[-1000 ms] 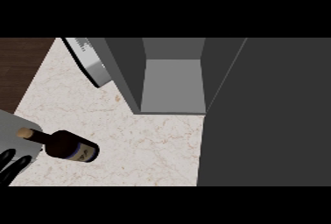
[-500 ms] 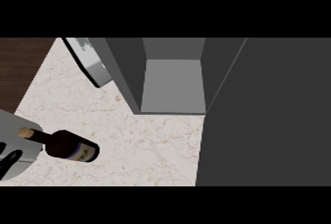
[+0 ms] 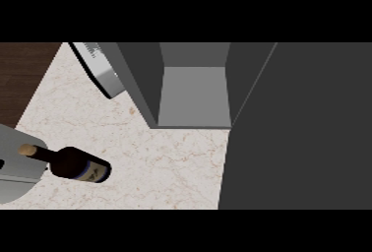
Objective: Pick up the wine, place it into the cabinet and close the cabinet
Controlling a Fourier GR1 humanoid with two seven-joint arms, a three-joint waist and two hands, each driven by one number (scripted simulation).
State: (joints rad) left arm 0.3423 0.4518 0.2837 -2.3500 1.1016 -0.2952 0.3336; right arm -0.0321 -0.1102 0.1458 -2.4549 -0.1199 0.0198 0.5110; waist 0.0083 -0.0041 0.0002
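Wine [image 3: 75, 165] sits at about eight o'clock in the head view, on the counter [image 3: 170, 162] near its left edge. The bottle has a pale cork-coloured top, a thin dark neck and a dark brown body. A blue and white label wraps the end nearest the middle of the view. Its top points toward nine o'clock and its base toward four, which is probably how an upright bottle looks from steeply above, though I cannot rule out a tilt.

Just beside the neck, at nine o'clock from it, a grey object covers the lower left corner. The bottle's top end overlaps it, and the arm has not yet come in to take the wine by the neck or shoulder. The left hand itself is hidden, so I cannot tell whether it is apart or together. Right hand shows nowhere.

Well apart from the wine, at about twelve o'clock, the cabinet [image 3: 193, 93] stands open with its grey inside bare and facing the viewer. Its door [image 3: 98, 66] is swung out on the right, leaving a free way in for the bottle. The cabinet's dark open door fills the view from one to five o'clock. A strip of dark wood [image 3: 22, 74] lies beyond the counter at ten o'clock.

By my judgement the pick-up is the step in hand. Placing the wine and closing the door are not yet done.
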